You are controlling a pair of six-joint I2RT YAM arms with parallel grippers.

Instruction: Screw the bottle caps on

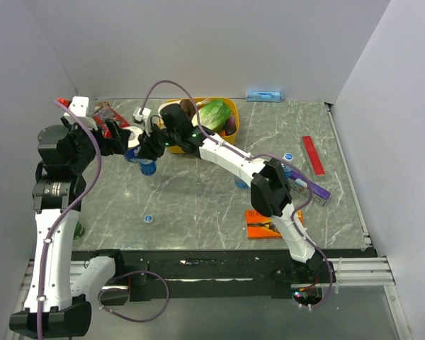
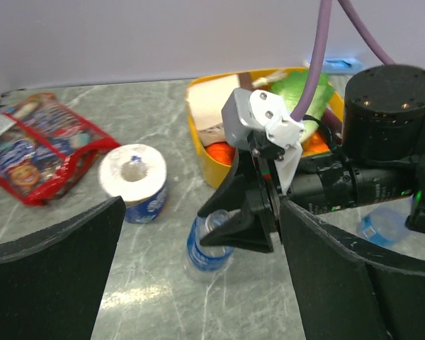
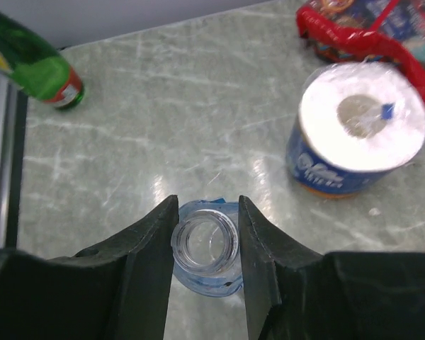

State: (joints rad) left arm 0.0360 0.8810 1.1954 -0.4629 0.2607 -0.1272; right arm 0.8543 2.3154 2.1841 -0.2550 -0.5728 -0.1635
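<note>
Barely begun, I judge: my right claw (image 3: 207,205) pinches the neck of the bottle (image 3: 206,248), which stands open-mouthed on the bench (image 3: 163,106), while my left claw (image 2: 202,248) hangs wide open and empty. One bottle cap (image 1: 148,219) lies loose nearer my bases, so fetching and screwing are both left to do

A robot lab cell: bare white walls (image 1: 198,42) box in a grey marbled table (image 1: 198,205)

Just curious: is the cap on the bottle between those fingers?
Off. The bottle shows an open, bare mouth in the right wrist view.
</note>
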